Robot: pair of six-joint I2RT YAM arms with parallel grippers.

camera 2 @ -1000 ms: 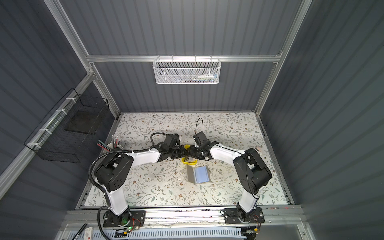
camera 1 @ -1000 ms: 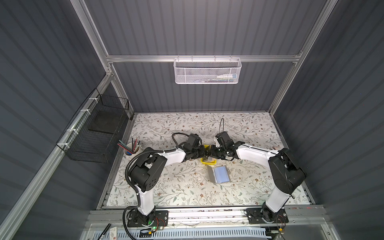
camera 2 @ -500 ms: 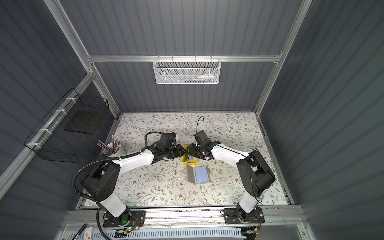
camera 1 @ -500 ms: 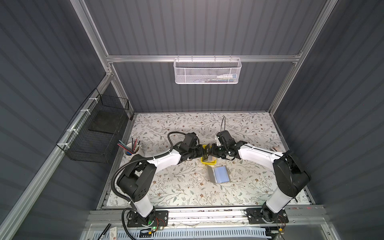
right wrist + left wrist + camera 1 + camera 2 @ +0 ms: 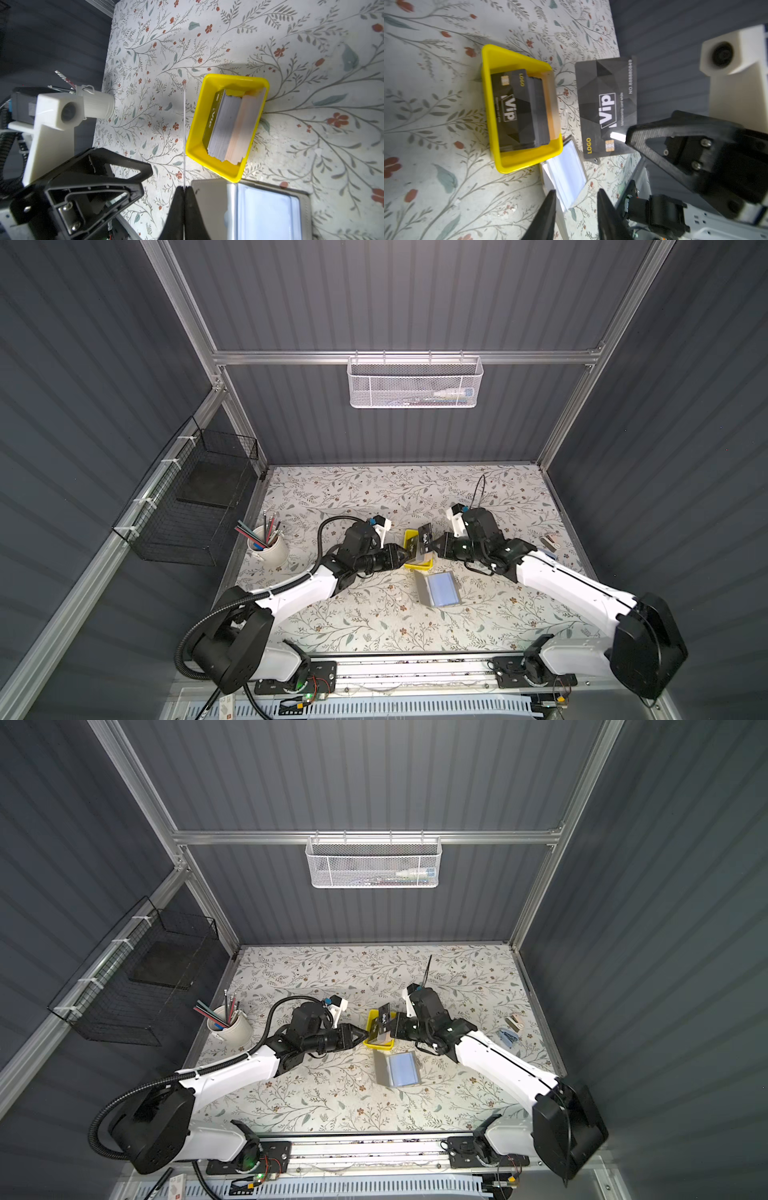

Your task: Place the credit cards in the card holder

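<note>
My right hand (image 5: 184, 188) is pinched closed on one black VIP card (image 5: 608, 108), held on edge, I judge so it can slide into a sleeve. My left hand (image 5: 576, 193) stands parted and empty beside it. The other credit cards (image 5: 517, 110) sit stacked in the yellow tray (image 5: 517, 55), mid-frame in both top views. The card holder (image 5: 438, 589) lies open just below the tray on the floral bench (image 5: 353, 614), with dark ribbed walls (image 5: 374, 302) around.

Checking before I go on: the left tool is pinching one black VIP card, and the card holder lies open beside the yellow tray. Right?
No: the right tool is pinching the card; the right wrist view shows its jaws shut on the card's edge. The left tool holds nothing. The card holder does lie open beside the yellow tray.
</note>
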